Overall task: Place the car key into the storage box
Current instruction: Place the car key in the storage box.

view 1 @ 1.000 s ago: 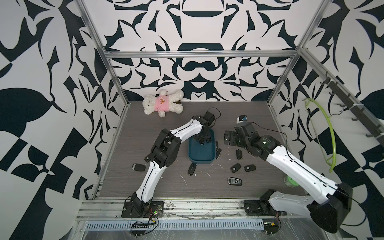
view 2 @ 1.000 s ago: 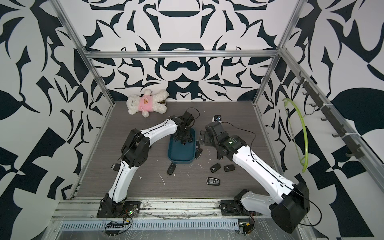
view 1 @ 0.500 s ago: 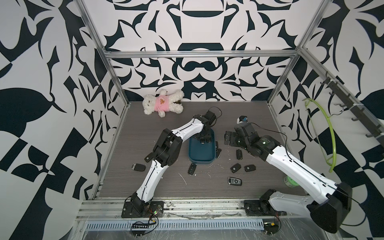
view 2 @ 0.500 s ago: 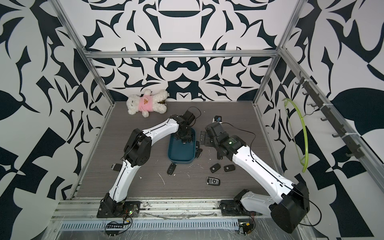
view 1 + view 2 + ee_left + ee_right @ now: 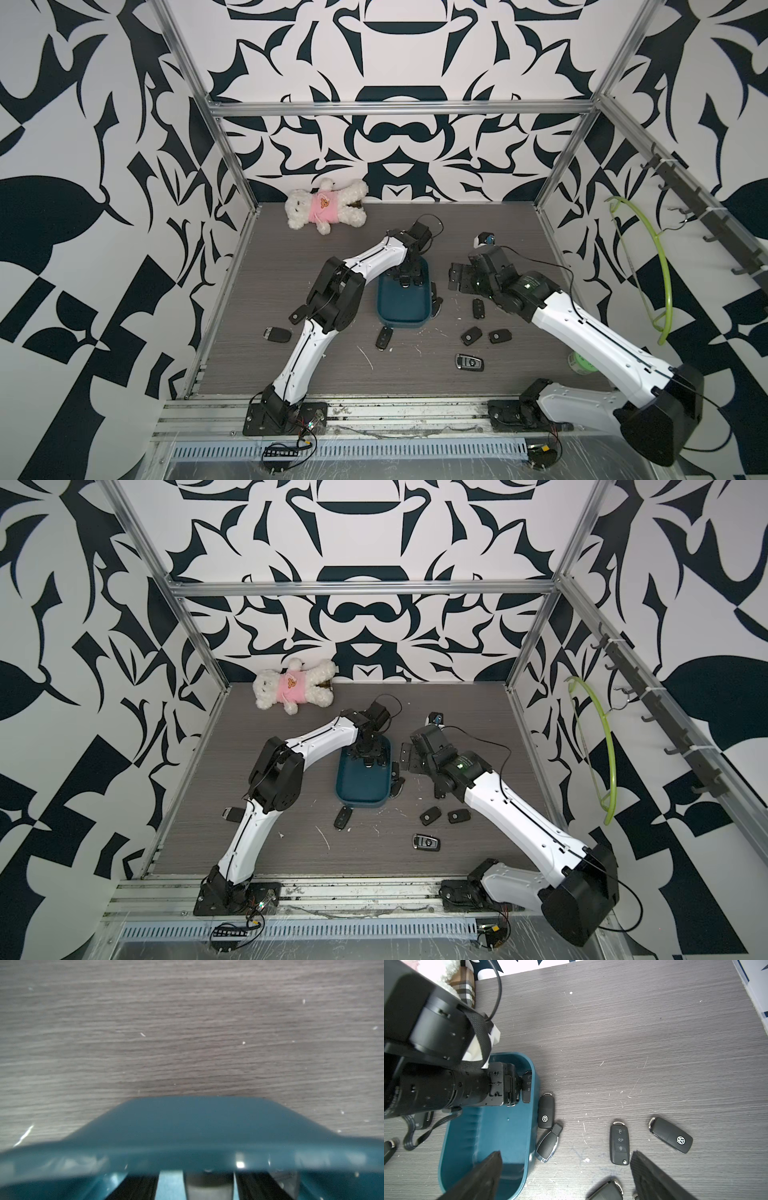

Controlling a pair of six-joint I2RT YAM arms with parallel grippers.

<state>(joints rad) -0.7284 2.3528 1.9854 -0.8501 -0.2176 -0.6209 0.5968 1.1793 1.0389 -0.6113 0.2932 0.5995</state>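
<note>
The dark teal storage box (image 5: 403, 309) (image 5: 361, 789) sits mid-table in both top views. My left gripper (image 5: 409, 280) (image 5: 517, 1089) reaches down into its far end. A black car key (image 5: 527, 1085) (image 5: 208, 1185) rests inside the box against the wall (image 5: 187, 1142), between the left fingers (image 5: 135, 1188). Blue box floor shows between one finger and the key, so the jaws stand open. My right gripper (image 5: 566, 1178) (image 5: 455, 279) hovers wide open beside the box, over the table, with nothing in it.
Several more black car keys lie around the box: two against its right wall (image 5: 546, 1110) (image 5: 548, 1145), others to the right (image 5: 619, 1142) (image 5: 671, 1135) (image 5: 469, 362), in front (image 5: 384, 337) and left (image 5: 276, 333). A plush bear (image 5: 326, 205) lies at the back.
The left jaws have parted from the key at the far end of the box. Both arms have stayed about where they were.
</note>
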